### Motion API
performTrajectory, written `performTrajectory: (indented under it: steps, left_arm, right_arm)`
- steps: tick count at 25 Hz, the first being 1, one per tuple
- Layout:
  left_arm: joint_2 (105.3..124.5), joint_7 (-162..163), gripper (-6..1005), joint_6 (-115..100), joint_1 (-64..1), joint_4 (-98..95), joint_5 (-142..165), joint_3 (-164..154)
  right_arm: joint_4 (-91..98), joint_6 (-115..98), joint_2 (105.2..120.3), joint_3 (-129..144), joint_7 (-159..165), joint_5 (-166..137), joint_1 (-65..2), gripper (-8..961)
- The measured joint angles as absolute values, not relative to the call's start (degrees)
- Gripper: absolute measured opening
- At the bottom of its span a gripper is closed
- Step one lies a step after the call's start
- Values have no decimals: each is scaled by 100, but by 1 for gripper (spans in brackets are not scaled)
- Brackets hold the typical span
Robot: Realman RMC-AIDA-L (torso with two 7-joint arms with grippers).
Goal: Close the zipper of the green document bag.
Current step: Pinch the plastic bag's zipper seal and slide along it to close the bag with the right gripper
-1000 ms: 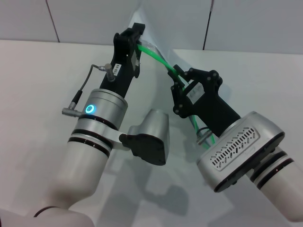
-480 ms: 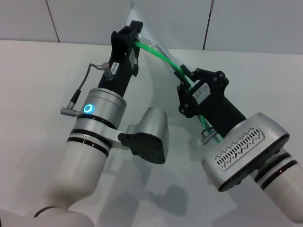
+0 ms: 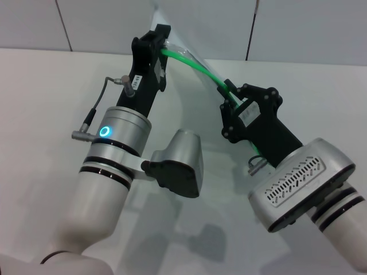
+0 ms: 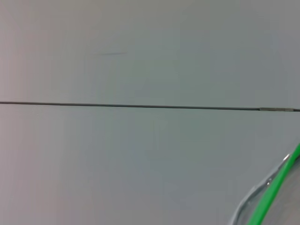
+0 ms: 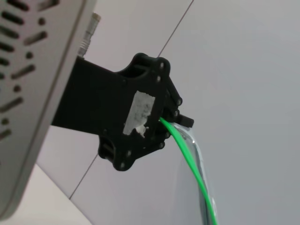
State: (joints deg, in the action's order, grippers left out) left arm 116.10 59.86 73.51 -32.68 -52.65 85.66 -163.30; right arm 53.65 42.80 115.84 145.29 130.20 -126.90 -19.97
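The left pincer [image 3: 164, 35] is raised above the far part of the white table [image 3: 46, 91], clenched on the upper end of the zipper [image 3: 195, 65], the bright green strip that leaves its tip. In the right wrist view the same left pincer [image 5: 174, 116] appears as a black block with a pale label, and the green strip [image 5: 190, 164] comes out of its closed tip and runs away from it in a smooth line.

The right pincer [image 3: 227, 94] is nearer the robot and toward the table's right side, also lifted off the surface. It is closed around the zipper partway along its length; the green strip enters it at the tip and shows again beyond the black body, close to the silver wrist housing.

Between the two pincers the zipper hangs in the air as a taut, slightly bowed line, sloping down from the left pincer to the right one. The slider tab cannot be made out.

The green document bag [image 3: 202, 64] is held up off the table by that edge. Only a thin translucent band of it shows beside the green strip between the pincers; the rest is hidden behind the arms or seen edge-on. In the left wrist view a corner of the bag [image 4: 255, 199] appears with its clear plastic and the green zipper [image 4: 276, 187] running diagonally across it, against the pale panelled wall [image 4: 140, 56] behind the table.
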Motion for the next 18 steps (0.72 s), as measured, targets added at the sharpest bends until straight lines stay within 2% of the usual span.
performTrajectory:
  steps: [18]
  left_arm:
    - [11610,6190,106,7571,-3252,-5281,8656,-16330]
  right_arm:
    - [5158,4382,11593,14505,13064,-12454,-1945,79]
